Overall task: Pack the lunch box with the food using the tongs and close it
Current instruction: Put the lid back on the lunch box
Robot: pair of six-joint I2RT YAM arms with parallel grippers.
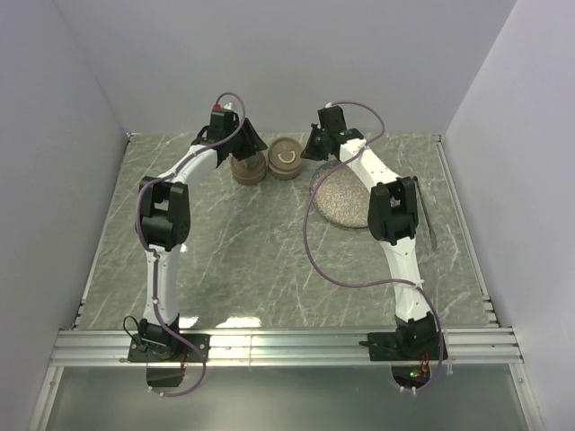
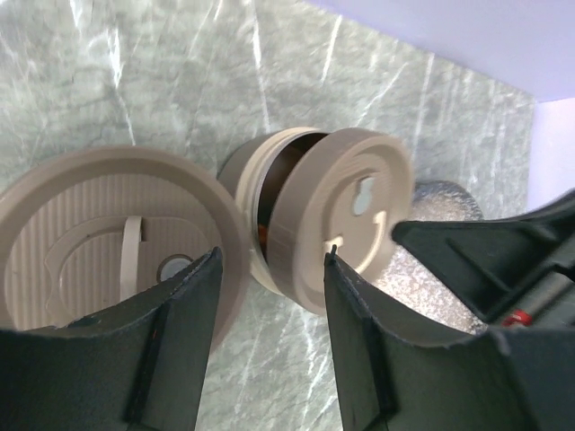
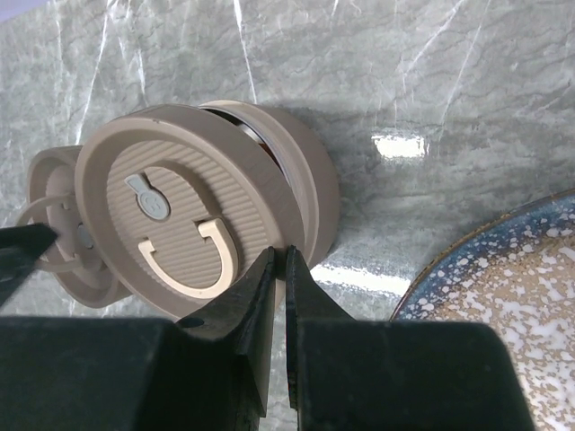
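The lunch box [image 1: 286,166] is a round beige tub at the back of the table. Its ribbed lid [image 3: 180,224] sits tilted on the tub [image 3: 310,180], leaving a dark gap. In that gap [image 2: 283,171] an orange-red bit of food [image 2: 263,235] shows. My right gripper [image 3: 280,259] is shut on the lid's rim [image 2: 346,224]. My left gripper [image 2: 269,269] is open, with bare table between its fingers [image 2: 180,341], and sits just before the tub. The tongs [image 1: 429,224] lie on the table to the right of the right arm.
A second beige round piece [image 2: 108,242] with a strap and valve sits just left of the lunch box [image 1: 249,169], touching it. The speckled grey plate [image 1: 341,202] lies right of the box, its rim [image 3: 503,278] close to my right gripper. Walls enclose the table.
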